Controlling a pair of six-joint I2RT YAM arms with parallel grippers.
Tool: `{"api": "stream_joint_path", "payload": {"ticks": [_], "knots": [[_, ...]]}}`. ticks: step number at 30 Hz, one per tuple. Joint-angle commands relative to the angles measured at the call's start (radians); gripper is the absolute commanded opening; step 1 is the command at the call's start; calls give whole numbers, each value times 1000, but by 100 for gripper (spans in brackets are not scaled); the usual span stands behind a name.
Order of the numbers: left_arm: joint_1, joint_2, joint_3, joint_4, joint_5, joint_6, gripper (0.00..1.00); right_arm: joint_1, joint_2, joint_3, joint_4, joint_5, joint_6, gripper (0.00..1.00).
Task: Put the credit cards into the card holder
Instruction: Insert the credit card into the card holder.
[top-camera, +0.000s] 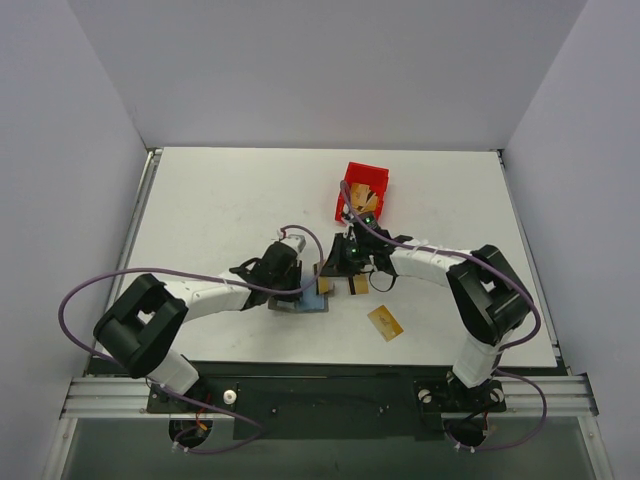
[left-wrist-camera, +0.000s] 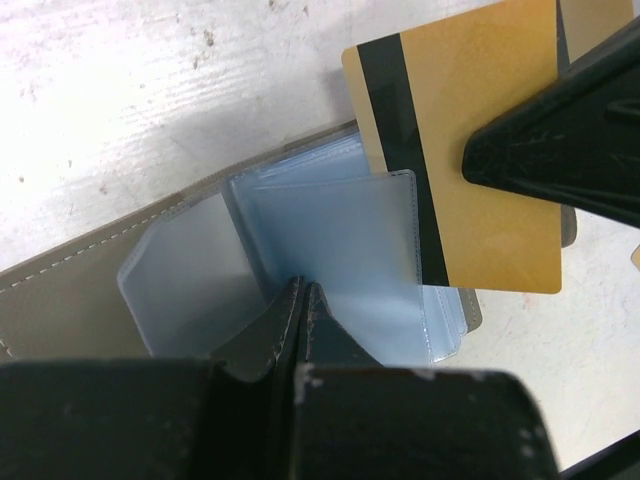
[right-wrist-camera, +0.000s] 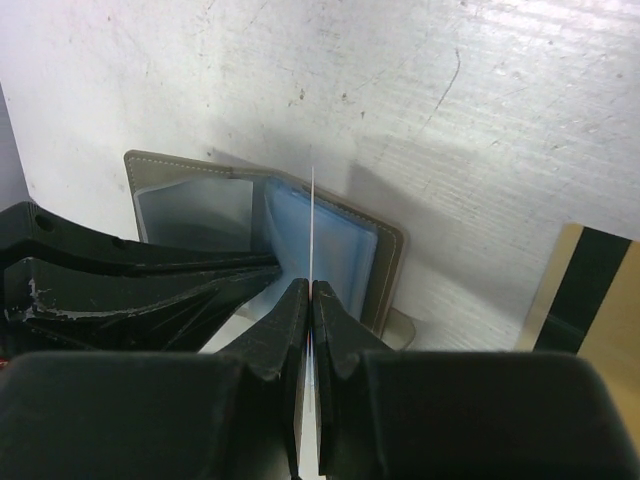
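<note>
Right gripper (right-wrist-camera: 308, 300) grasps credit card (left-wrist-camera: 470, 150) | left gripper (left-wrist-camera: 300, 298) pinches card holder (left-wrist-camera: 60, 290) open | ease card straight into pocket (left-wrist-camera: 340, 235) just ahead

A red plastic bin (top-camera: 362, 190) sits toward the white table's (top-camera: 220, 200) far edge.

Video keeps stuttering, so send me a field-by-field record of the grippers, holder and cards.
left gripper: shut, apparently pinching a clear sleeve of the card holder
right gripper: shut on the held card, its edge over the sleeves
card holder: lying open
second card: flat, beside the holder
third card: flat, nearer the right arm's base
</note>
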Motion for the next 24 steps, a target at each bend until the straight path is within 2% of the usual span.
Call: {"api": "stream_joint_path", "payload": {"ticks": [1, 17, 24], "knots": [[4, -49, -37, -45, 6, 0, 0, 10, 10, 4, 27, -65, -23, 0], [4, -112, -42, -4, 6, -8, 0, 14, 57, 26, -17, -133, -24, 0], [4, -138, 4, -2, 0, 1, 0, 13, 67, 30, -6, -154, -10, 0]]}}
